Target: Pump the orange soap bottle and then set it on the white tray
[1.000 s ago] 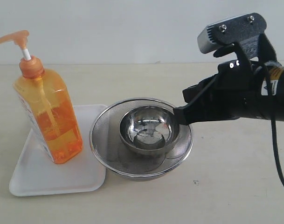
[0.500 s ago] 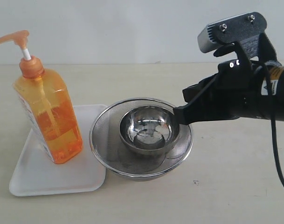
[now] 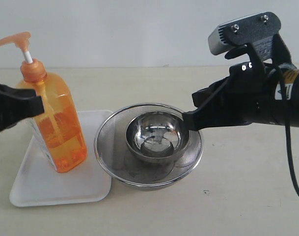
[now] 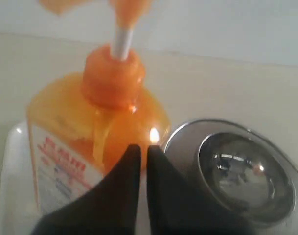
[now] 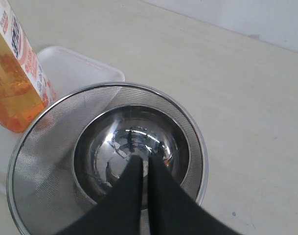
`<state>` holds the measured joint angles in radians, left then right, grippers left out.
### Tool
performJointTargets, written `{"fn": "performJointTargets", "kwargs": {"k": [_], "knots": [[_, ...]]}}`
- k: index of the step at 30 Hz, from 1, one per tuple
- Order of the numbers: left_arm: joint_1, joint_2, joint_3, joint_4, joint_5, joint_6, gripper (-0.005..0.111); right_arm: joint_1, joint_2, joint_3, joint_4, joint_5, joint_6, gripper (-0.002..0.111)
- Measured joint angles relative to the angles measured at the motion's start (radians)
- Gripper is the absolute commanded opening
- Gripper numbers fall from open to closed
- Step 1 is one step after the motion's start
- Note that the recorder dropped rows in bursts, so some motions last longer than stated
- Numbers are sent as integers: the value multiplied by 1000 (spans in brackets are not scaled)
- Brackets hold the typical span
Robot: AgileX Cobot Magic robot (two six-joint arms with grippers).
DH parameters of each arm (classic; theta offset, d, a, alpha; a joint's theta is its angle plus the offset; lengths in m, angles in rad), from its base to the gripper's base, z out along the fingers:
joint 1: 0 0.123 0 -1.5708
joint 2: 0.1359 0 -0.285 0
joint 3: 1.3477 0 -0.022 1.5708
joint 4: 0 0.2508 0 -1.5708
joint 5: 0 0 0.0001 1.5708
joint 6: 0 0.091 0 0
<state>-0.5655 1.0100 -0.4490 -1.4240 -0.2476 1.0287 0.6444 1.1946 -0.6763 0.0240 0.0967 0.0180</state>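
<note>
Into the exterior view comes the left arm (image 3: 12, 110), which was out of sight half a second ago. It now reaches in from the left edge, with its dark tip in front of the upper body of the orange soap bottle (image 3: 58, 132). Nothing else has shifted: the right arm (image 3: 257, 103) hangs where it was over the steel bowl (image 3: 154, 137), which sits inside the mesh strainer (image 3: 110, 152).

Both sets of jaws are closed tight and hold nothing. In the left wrist view the left jaws point at the bottle's shoulder, just below the orange collar (image 4: 112, 78). Whether they touch the plastic I cannot tell. The right jaws hover above the bowl's hollow.

The bottle stands upright on the white tray (image 3: 66, 191), near the edge next to the strainer, and both rest on the bench (image 3: 247, 187). By the look of it the placing half of the task is already met. The pump head (image 3: 19, 39) sits high on its white stem, and I see no soap in the bowl, so I judge the pumping either undone or not provable from here. The closed left jaws would suit a downward press on the head, though they sit lower than it.

The label (image 5: 21, 46) is white with red lettering, but it is too blurred or too small in every view to read, and no brand can be made out.
</note>
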Motion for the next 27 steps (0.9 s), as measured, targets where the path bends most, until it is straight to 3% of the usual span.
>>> {"fn": "performJointTargets", "kwargs": {"k": [11, 27], "knots": [[0, 2, 171, 57, 20, -129, 5, 0, 0, 0, 0, 0, 0, 0], [0, 2, 206, 231, 55, -242, 5, -1, 0, 0, 0, 0, 0, 0]]}}
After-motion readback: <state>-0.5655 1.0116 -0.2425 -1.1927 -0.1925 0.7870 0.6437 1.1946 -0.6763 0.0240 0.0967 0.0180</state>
